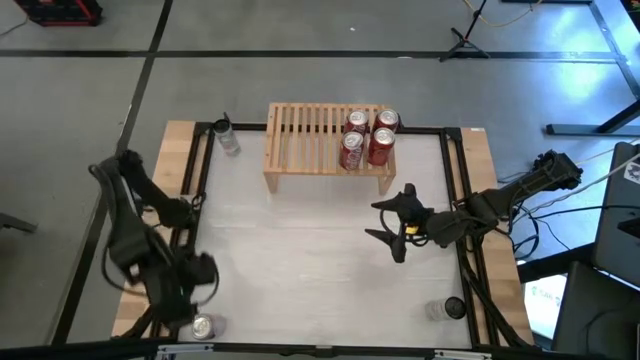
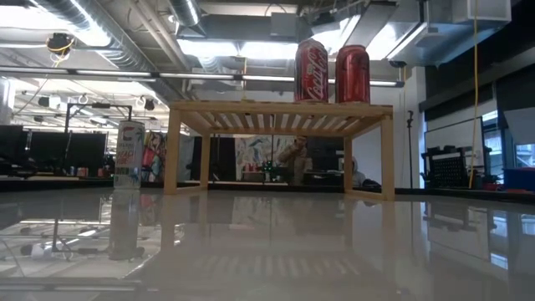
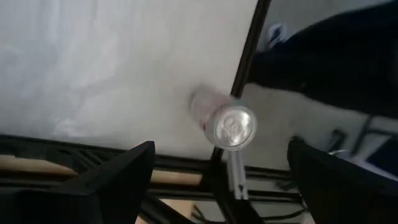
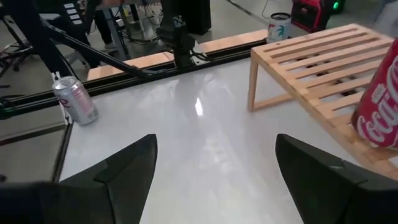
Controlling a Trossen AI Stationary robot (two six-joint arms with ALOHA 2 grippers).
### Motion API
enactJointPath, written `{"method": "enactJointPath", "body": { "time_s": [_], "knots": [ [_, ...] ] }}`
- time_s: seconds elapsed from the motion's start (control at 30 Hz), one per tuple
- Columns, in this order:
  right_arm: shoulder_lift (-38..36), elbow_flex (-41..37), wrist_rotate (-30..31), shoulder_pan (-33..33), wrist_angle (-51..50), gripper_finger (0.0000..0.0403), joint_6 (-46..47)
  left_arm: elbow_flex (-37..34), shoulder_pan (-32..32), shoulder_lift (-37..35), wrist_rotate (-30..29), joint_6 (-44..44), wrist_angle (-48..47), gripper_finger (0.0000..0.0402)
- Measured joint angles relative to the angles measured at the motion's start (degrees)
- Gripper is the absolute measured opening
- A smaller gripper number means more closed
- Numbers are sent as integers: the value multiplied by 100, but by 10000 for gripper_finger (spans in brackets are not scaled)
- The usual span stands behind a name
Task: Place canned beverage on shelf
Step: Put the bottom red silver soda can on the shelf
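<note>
The light-wood shelf (image 1: 312,140) stands at the table's far middle, and several red cans (image 1: 366,137) stand on its right end; the low view shows two of them (image 2: 332,73). My left gripper (image 1: 198,285) is open over the table's near left corner, well above and a little short of a silver can (image 3: 227,124) that stands upright there (image 1: 203,326), without touching it. My right gripper (image 1: 381,221) is open and empty, in front of the shelf's right end. The right wrist view shows the shelf (image 4: 323,59) and one red can (image 4: 379,106).
A white can (image 1: 228,138) stands at the far left beside the shelf, and it also shows in the low view (image 2: 129,155). Another can (image 1: 441,310) stands at the near right corner. Black frame rails (image 1: 205,165) run along the table's sides.
</note>
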Motion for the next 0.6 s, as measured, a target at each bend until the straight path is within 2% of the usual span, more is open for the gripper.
{"method": "enactJointPath", "body": {
  "time_s": [0.27,0.6],
  "knots": [
    [2,0,87,0,-1,317,-45,-2,-651,1027,-25,173,793,355],
    [7,0,-78,0,6,317,25,-2,-779,1858,-46,695,920,355]
  ]
}}
